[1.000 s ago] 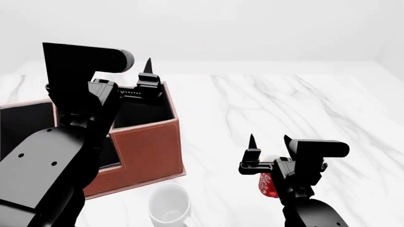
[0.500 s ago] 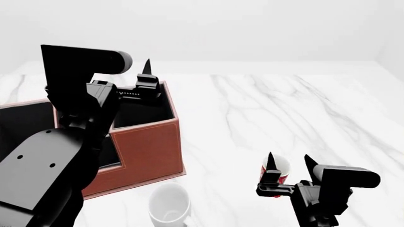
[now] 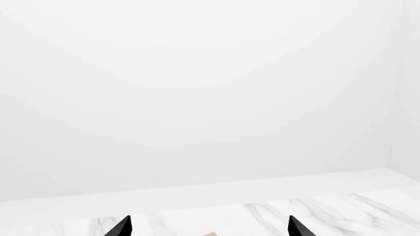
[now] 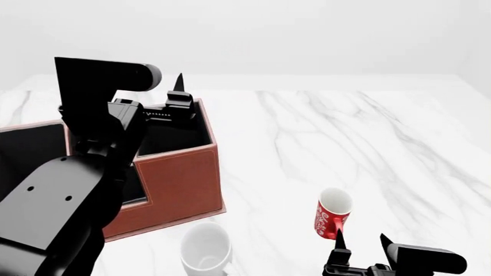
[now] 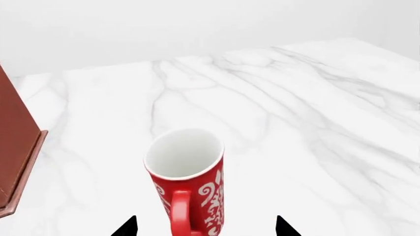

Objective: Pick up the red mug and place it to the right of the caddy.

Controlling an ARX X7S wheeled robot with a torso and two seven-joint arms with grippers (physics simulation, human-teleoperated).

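Note:
The red mug [image 4: 334,213] with white markings stands upright on the marble table, to the right of the reddish-brown caddy [image 4: 178,172]. In the right wrist view the mug [image 5: 187,179] shows its handle toward the camera. My right gripper [image 4: 361,244] is open and empty, just on the near side of the mug, and its black tips flank the mug's base in the wrist view [image 5: 204,227]. My left gripper [image 4: 180,95] hovers over the caddy's far compartment. It is open and empty in its own view [image 3: 208,227].
A plain white mug [image 4: 206,247] stands in front of the caddy, left of the red mug. The caddy's corner [image 5: 15,147] shows at the edge of the right wrist view. The marble table [image 4: 368,138] stretches to the right and back.
My right gripper has come down toward the near side of the red mug. The mug still stands free on the table. The left arm has barely moved.

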